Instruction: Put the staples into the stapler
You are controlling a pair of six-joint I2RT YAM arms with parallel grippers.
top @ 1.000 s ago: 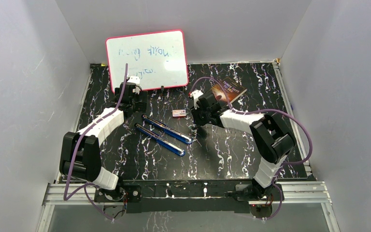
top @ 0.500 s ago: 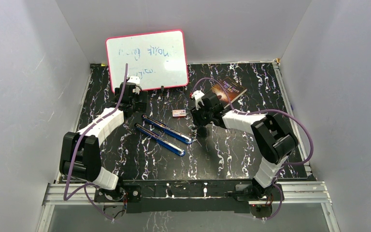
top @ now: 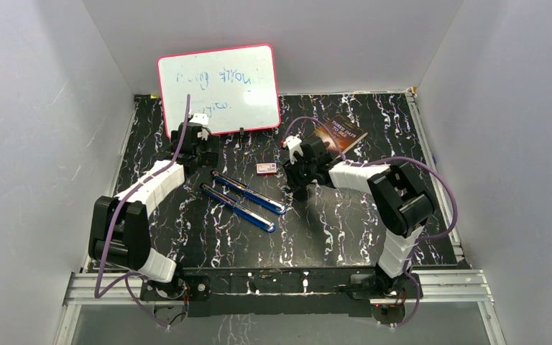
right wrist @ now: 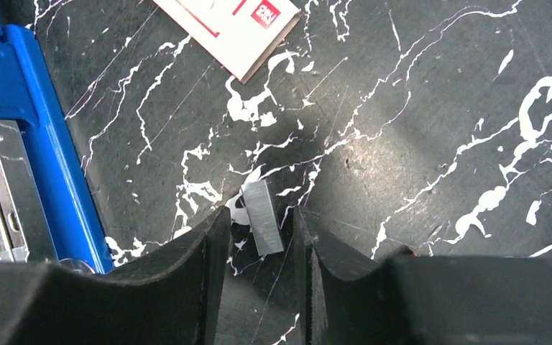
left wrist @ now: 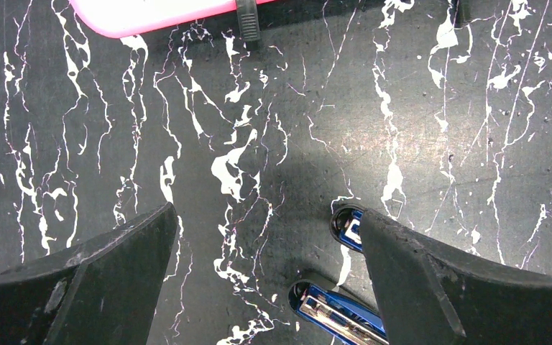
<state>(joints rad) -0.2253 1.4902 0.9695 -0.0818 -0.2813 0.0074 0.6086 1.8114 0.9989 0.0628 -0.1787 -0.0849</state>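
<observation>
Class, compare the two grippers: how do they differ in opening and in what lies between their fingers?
The left gripper gapes wide; the right gripper is far narrower. The left frames mostly table, with the tips of the stapler beside one finger; the right closely brackets the staples. Both are open, point down and hold nothing.

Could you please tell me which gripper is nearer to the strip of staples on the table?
The right. The right gripper straddles the staples, a finger on each side. The left gripper hovers open by the far end of the blue stapler, away from them.
</observation>
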